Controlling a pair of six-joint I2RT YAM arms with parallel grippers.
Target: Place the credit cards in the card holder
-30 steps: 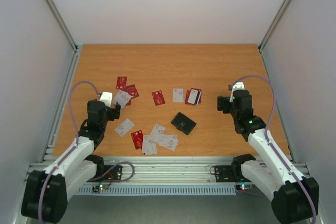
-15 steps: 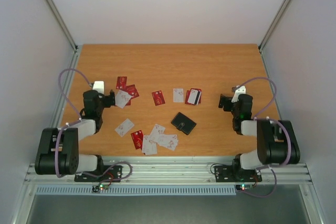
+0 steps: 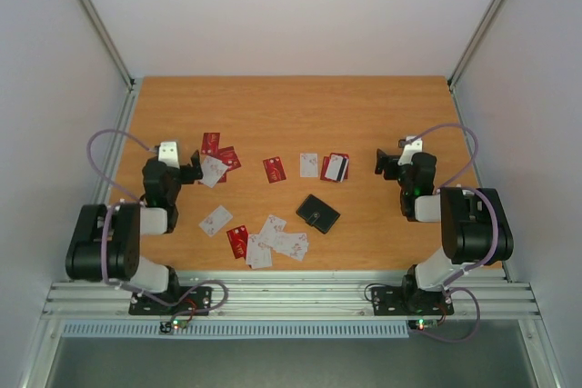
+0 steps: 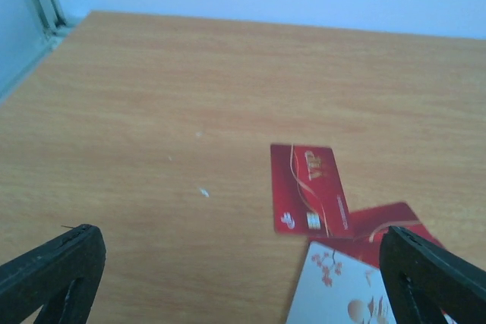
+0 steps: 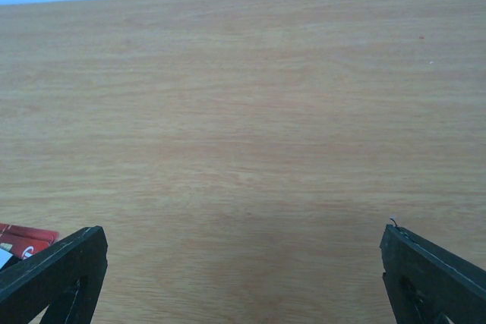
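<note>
Across the wooden table (image 3: pixel 291 115) the credit cards (image 3: pixel 273 241) lie scattered; black card holder (image 3: pixel 317 213) sits closed among them; one red card (image 4: pixel 307 187) looks like it says "VIP"; left gripper (image 3: pixel 195 170) and right gripper (image 3: pixel 383 168) both gape wide, holding nothing

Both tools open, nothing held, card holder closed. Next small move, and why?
Probably bring the right tool over the small black folding card holder to open it. The holder lies shut, so no card can go in yet. The right tool is open, empty and nearer to it than the left tool, which sits by some of the red and white credit cards.
</note>
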